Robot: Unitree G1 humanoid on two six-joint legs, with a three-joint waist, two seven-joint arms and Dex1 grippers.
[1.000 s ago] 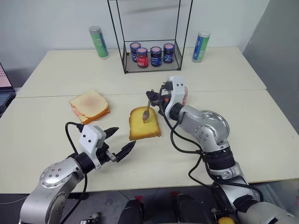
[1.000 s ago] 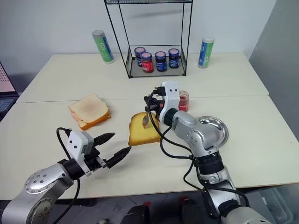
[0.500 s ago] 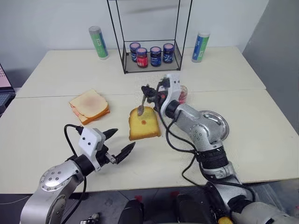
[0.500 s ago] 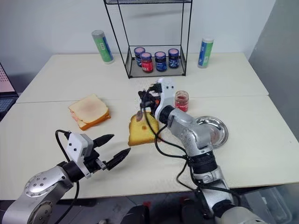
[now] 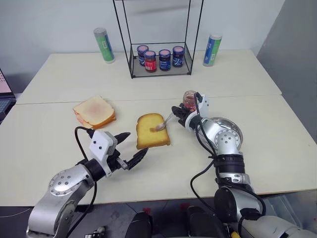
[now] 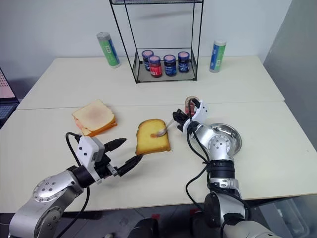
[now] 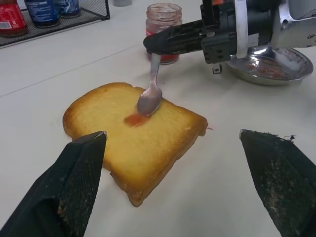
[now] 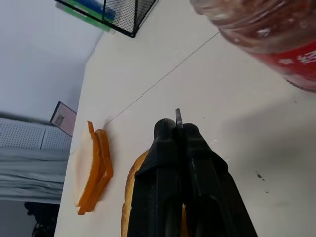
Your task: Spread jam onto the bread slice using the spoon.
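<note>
The golden bread slice (image 5: 152, 130) lies flat in the middle of the table, with a small red dab of jam (image 7: 132, 120) on its top. My right gripper (image 5: 177, 113) is shut on the handle of the silver spoon (image 7: 152, 89). The spoon slants down to the left, and its bowl rests on the bread beside the dab. Just behind the right gripper stands the open jam jar (image 5: 189, 99). My left gripper (image 5: 132, 145) hovers open and empty over the table, close to the bread's near-left corner and not touching it.
A round steel dish (image 6: 233, 139) sits right of the bread, partly under my right forearm. A paler stack of slices (image 5: 94, 111) lies to the left. At the back, a wire rack (image 5: 161, 74) holds several dark-lidded jars, flanked by two upright tubes (image 5: 104, 44) (image 5: 213, 49).
My right gripper has sunk and shifted right with the spoon, and its wrist has rolled. The spoon bowl now lies on the bread, where a jam dab shows. The left gripper stayed put.
</note>
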